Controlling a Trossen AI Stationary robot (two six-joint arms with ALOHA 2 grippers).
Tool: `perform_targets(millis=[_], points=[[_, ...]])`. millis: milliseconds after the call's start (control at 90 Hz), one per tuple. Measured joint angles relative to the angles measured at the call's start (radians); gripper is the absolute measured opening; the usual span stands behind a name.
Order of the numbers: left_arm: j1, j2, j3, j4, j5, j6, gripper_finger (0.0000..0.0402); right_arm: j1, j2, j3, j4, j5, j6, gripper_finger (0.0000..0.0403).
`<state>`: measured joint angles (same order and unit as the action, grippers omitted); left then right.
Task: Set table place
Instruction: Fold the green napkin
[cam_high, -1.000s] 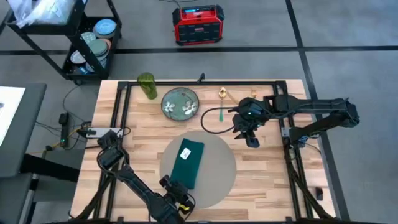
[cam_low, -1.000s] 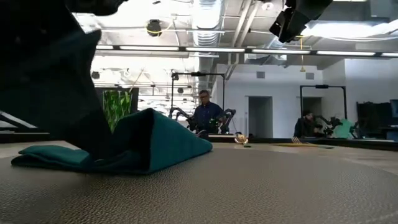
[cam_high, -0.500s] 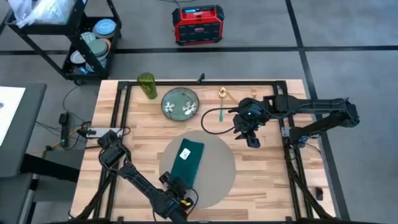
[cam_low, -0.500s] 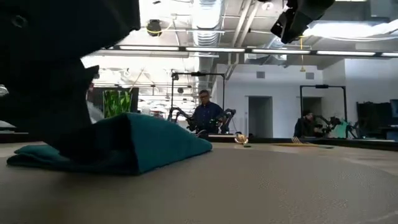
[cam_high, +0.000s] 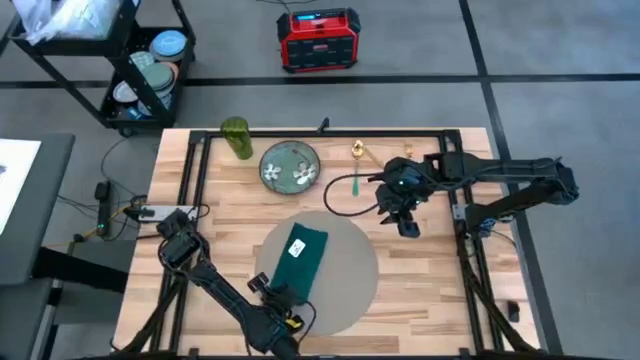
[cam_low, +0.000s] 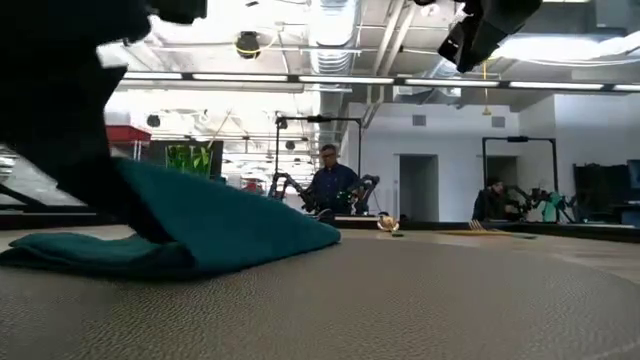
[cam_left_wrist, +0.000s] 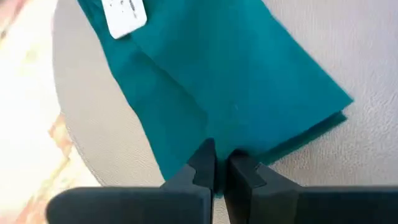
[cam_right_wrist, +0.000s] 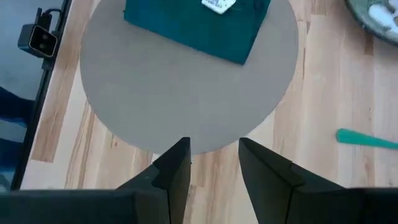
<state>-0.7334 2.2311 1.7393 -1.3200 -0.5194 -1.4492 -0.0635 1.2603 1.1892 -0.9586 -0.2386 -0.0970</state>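
On the worktop (cam_high: 440, 275), near its front edge, the left gripper (cam_left_wrist: 216, 167) sits low at the near end of a folded teal napkin (cam_high: 302, 262) — its fingers (cam_left_wrist: 203, 163) are pressed nearly together, pinching the napkin's edge. The napkin lies on the left half of the round grey-beige placemat (cam_high: 350, 270), long side running front to back, a white tag (cam_high: 296, 248) showing toward its far end. In the low view the cloth (cam_low: 200, 225) rises in a sloped fold where the dark arm meets it.

The placemat is centred front of the worktop, flat on the striped wood.

The right gripper (cam_high: 405, 222) hangs above the wood just beyond the placemat's right rim, fingers (cam_right_wrist: 177, 163) apart, holding nothing.

Along the back — a green cup (cam_high: 237, 138), a green patterned plate (cam_high: 290, 165), a green-handled utensil (cam_high: 354, 185) and a gold-coloured utensil (cam_high: 358, 152), all off the placemat.
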Motion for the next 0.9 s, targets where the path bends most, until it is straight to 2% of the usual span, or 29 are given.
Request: perform_targets(millis=[178, 389, 556, 678, 900], points=[[-0.002, 0.0, -0.01, -0.083, 0.069, -0.028, 0.0, -0.003, -0.023, 0.0, -0.042, 0.0, 0.021, 0.0125], [-0.023, 0.0, -0.01, -0.17, 0.073, -0.056, 0.0, -0.006, -0.098, 0.0, -0.075, 0.001, 0.079, 0.0125], [-0.025, 0.0, -0.049, -0.188, 0.075, -0.056, 0.0, -0.007, -0.162, 0.001, -0.078, 0.001, 0.146, 0.0125], [-0.019, 0.0, -0.078, -0.199, 0.116, -0.024, 0.0, -0.007, -0.196, 0.001, -0.078, 0.002, 0.192, 0.0125], [-0.007, 0.0, -0.114, -0.207, 0.122, 0.007, 0.0, -0.007, -0.212, 0.001, -0.074, 0.003, 0.308, 0.0125]])
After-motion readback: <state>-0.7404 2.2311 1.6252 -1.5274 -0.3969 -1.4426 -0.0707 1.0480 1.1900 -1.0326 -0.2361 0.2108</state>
